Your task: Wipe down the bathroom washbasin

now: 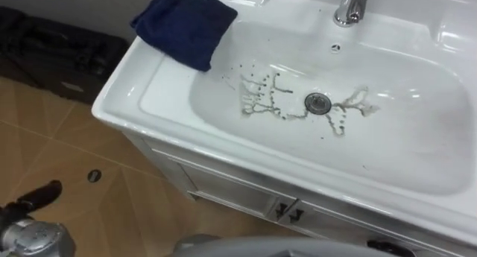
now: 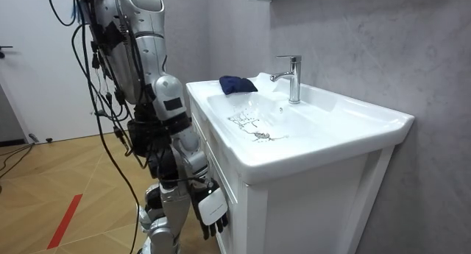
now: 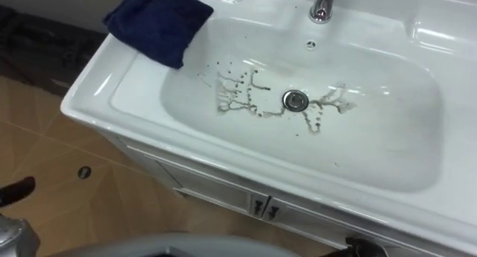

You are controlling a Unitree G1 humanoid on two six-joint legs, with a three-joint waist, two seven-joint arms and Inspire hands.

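A white basin (image 1: 149, 100) is set in a cabinet in front of me. Brown dirty streaks (image 1: 261, 100) spread over its bottom on both sides of the metal drain (image 1: 317, 102). On the basin's far left rim lies a crumpled dark blue cloth (image 1: 185, 26), partly hanging into the bowl. My left hand (image 1: 36, 197) is low at the lower left, over the floor and well away from the basin. In the room view my right hand (image 2: 212, 210) hangs beside the cabinet front with relaxed fingers and holds nothing.
A chrome faucet (image 1: 350, 5) stands at the basin's back edge. The cabinet doors (image 1: 287, 210) with dark handles are just below the front rim. A black case (image 1: 52, 56) lies on the wooden floor to the left. A grey wall is behind the basin.
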